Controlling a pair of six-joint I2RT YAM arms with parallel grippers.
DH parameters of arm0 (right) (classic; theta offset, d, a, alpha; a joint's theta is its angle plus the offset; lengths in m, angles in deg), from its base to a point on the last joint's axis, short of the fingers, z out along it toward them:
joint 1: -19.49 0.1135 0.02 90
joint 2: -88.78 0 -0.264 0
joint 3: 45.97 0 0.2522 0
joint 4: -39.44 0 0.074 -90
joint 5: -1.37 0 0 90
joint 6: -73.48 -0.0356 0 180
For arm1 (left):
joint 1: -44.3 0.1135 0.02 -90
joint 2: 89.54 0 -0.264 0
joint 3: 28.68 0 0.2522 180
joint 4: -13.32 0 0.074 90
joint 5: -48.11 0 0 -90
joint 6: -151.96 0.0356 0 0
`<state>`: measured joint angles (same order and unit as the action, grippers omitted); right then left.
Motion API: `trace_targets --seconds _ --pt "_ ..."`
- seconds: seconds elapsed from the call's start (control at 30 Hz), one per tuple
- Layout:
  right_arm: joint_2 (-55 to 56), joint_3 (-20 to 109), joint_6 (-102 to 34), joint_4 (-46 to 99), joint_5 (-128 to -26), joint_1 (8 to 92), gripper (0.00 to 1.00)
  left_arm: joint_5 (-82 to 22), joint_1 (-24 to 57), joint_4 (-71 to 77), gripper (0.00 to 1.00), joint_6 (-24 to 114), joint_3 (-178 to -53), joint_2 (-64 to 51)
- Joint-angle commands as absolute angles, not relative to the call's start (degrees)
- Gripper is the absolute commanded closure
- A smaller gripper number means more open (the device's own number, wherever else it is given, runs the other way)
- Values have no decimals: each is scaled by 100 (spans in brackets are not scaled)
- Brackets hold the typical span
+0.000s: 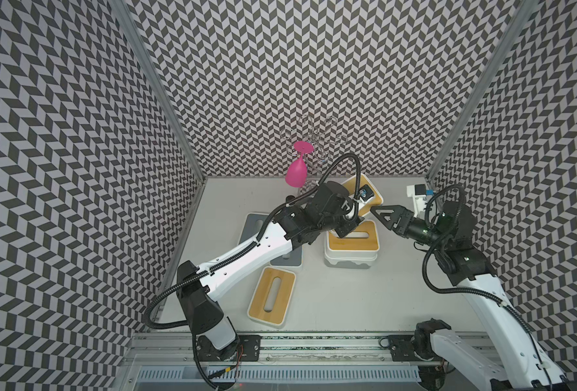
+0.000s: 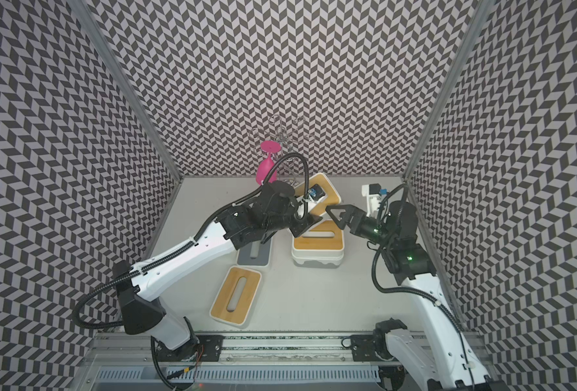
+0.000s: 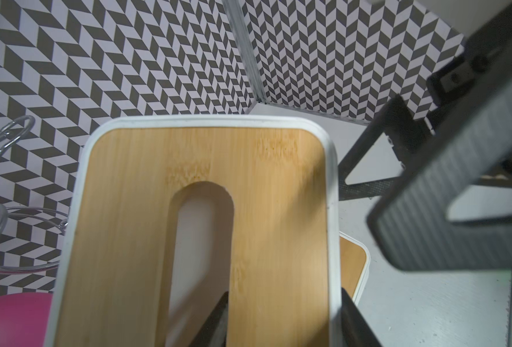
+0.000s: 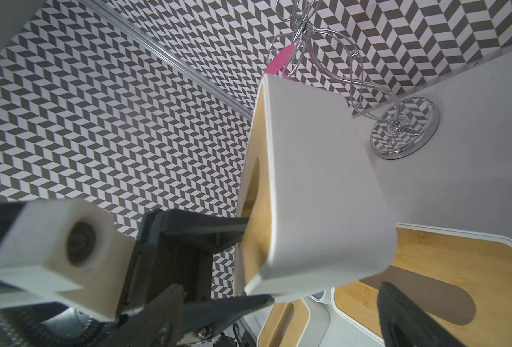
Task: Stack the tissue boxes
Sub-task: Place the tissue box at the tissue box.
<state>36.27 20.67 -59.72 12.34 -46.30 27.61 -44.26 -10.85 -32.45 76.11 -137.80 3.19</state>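
Left wrist view: left gripper (image 3: 281,315) clamps a raised bamboo-lidded box (image 3: 248,168), apparently empty, near the far edge of the desk (image 1: 348,304); right gripper (image 1: 377,212) gapes just beside it, by the stack (image 1: 351,245).

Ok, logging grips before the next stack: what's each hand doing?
Left hand: closed on the bamboo-lidded white plastic tissue box, lifted.
Right hand: open, holding nothing.

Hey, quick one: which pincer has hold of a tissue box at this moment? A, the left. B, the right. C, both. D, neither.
A: the left pincer is shut on the raised bamboo-lidded box, one finger down its lid slot, while the right pincer stands open, gripping nothing.
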Motion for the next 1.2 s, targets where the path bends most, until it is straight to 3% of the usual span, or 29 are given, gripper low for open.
trace_targets --seconds 0.0,0.13,0.47,0.87,1.17 --pt "3605 2171 -6277 1657 -4492 2756 1 -4406 -1164 -2941 73 7861 -13637 -66" --pt "3534 1936 -6628 2115 -4276 2740 1 -4347 -1264 -3008 72 7926 -13619 -122" --pt "3479 1967 -6145 1535 -4776 2727 1 -4869 -1274 -3003 72 7962 -13590 -135" --pt "3377 1874 -6022 1426 -4823 2687 1 -4789 -1291 -3111 72 8016 -13757 -51" --pt "3588 1979 -5633 819 -5891 2613 1 -4325 -1291 -3527 72 8190 -13707 78"
